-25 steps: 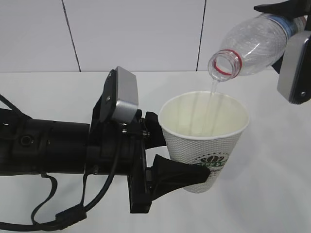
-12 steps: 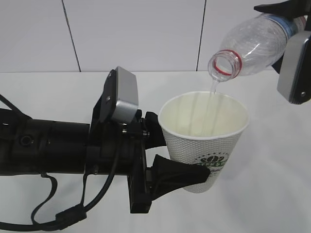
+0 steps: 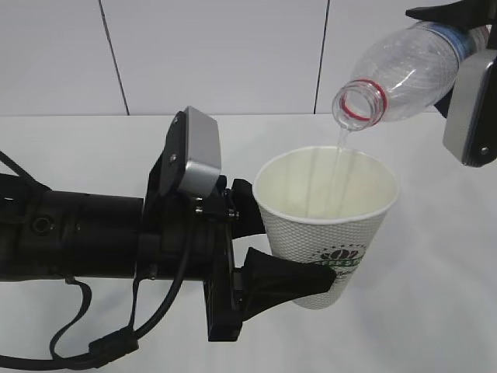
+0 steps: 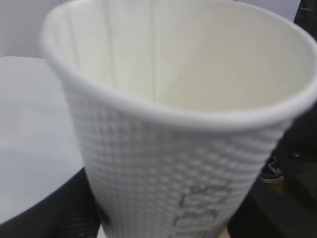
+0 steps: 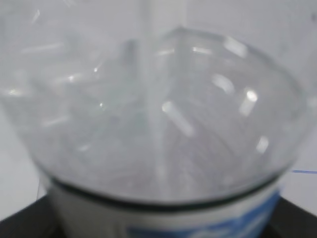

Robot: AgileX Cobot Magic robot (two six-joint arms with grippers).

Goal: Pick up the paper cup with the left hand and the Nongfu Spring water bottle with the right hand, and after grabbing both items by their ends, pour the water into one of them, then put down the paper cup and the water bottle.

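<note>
The white dimpled paper cup (image 3: pixel 326 225) with its green logo stands upright above the table. My left gripper (image 3: pixel 295 245) is shut on its lower part, one black finger (image 3: pixel 283 281) in front and one behind. In the left wrist view the cup (image 4: pixel 173 148) fills the frame between the dark fingers (image 4: pixel 47 210). The clear water bottle (image 3: pixel 404 70) is tilted, its red-ringed mouth down-left over the cup. A thin stream of water (image 3: pixel 338 155) falls into the cup. My right gripper (image 3: pixel 470 35) holds the bottle's base end at the top right. The right wrist view shows the blurred bottle (image 5: pixel 158 114).
The white table (image 3: pixel 435 311) runs under both arms, with a white panelled wall (image 3: pixel 217 54) behind. The left arm's black cable (image 3: pixel 101 342) loops at the lower left. The right wrist's grey box (image 3: pixel 470 109) hangs right of the cup.
</note>
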